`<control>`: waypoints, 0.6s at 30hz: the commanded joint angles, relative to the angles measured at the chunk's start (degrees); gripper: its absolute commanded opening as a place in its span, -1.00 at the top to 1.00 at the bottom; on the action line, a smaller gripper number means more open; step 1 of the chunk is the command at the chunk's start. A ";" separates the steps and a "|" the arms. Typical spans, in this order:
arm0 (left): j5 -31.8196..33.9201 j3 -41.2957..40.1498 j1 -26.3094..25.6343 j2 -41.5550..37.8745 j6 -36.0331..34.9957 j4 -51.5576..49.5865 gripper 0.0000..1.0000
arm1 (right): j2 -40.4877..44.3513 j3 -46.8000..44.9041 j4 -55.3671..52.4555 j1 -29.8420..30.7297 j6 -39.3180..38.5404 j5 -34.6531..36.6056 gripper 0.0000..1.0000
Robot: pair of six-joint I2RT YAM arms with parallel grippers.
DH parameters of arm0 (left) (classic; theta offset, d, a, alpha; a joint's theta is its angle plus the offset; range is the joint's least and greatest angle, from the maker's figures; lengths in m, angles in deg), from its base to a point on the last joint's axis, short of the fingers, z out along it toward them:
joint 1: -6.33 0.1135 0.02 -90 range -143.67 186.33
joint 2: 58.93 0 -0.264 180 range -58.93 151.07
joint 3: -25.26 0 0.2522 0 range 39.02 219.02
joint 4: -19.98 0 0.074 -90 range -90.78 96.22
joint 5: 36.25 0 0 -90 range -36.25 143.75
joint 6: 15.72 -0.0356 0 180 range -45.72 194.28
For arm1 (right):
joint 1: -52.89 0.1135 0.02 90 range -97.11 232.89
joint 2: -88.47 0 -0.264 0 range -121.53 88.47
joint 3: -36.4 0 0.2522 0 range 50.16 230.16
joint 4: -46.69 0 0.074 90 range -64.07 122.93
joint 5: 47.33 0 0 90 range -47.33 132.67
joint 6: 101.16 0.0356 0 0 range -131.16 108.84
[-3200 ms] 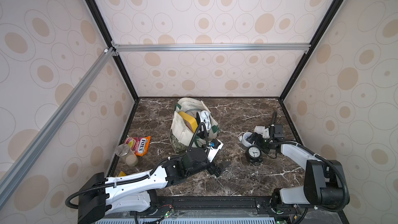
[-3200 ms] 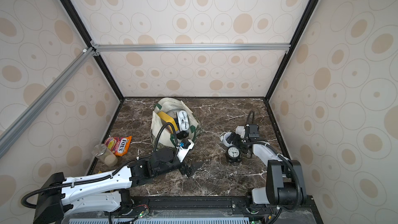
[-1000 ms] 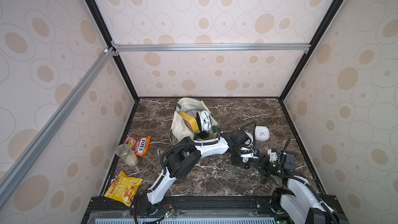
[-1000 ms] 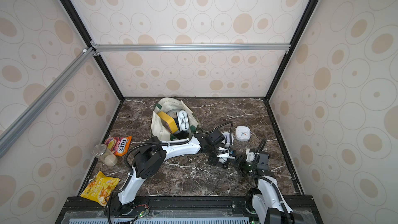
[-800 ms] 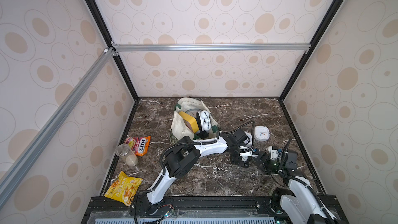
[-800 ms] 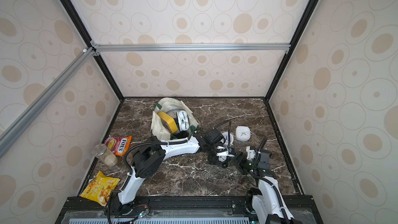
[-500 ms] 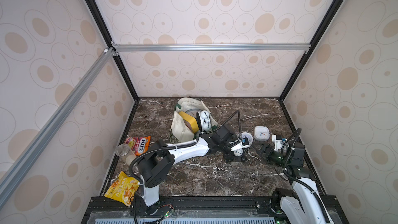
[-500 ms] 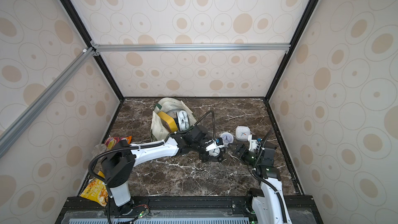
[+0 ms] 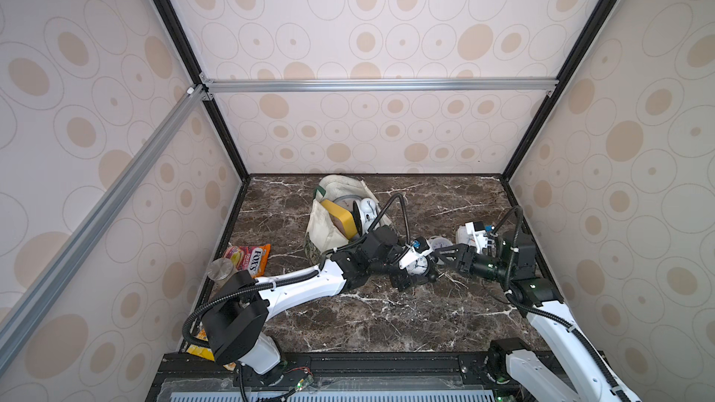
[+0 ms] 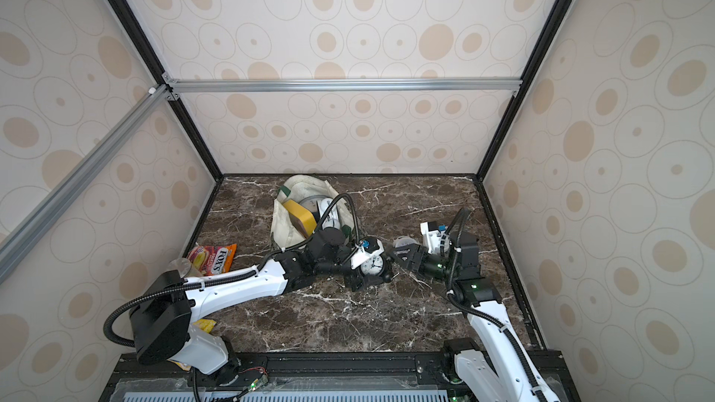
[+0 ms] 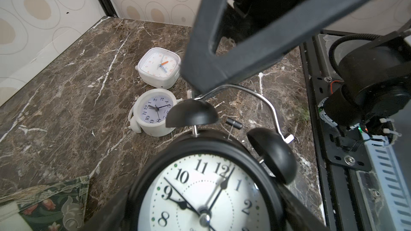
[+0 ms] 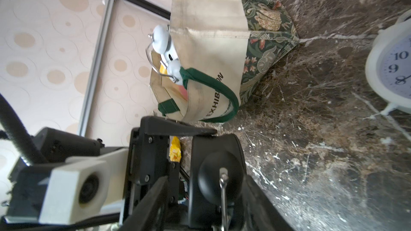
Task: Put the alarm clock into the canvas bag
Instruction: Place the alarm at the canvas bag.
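The biggest change is in my left arm [image 9: 294,295]. Seconds ago it lay along the front of the dark marbled worktop [image 9: 387,326]; now it reaches across, past the base of the off-white canvas bag with dark green straps [image 9: 325,228]. My right arm [image 9: 557,322], which had drawn back toward me, has come forward again.

The black twin-bell alarm clock with a white dial [image 9: 419,264] stood by the right gripper [image 9: 445,255] before. Now it sits tilted in the left gripper [image 10: 377,270], whose jaws clamp its body, spread wide. The right gripper is at the clock's top, its jaws part open either side of a bell and the wire handle; I cannot tell whether they pinch.

I read this as a handover nearly done. The clock is near the bag, between it and the right arm, not yet inside. It must still go over the rim, where a white twin-bell clock [image 12: 165,47] crowds the mouth.

The bag's dark green print [image 12: 214,101] reads "EXHIB", then "ON", with a strap covering the middle. The red-orange snack packet [image 9: 249,261] says "FOX'S".
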 commanded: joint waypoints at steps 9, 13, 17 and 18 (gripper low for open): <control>0.39 1.42 1.08 -0.51 1.77 5.42 -0.47 | 3.17 0.98 -7.86 0.88 -1.95 1.10 0.32; 0.16 1.42 1.15 -0.34 2.03 5.77 -0.47 | 3.00 0.73 -6.54 0.96 -1.25 1.51 0.56; 0.51 1.24 1.15 -0.42 2.12 5.75 -0.52 | 1.76 0.63 -4.11 1.05 -0.29 1.06 0.88; 0.63 1.08 1.13 -0.51 2.21 5.78 -0.54 | 1.53 0.66 -3.66 1.14 -0.17 0.87 0.97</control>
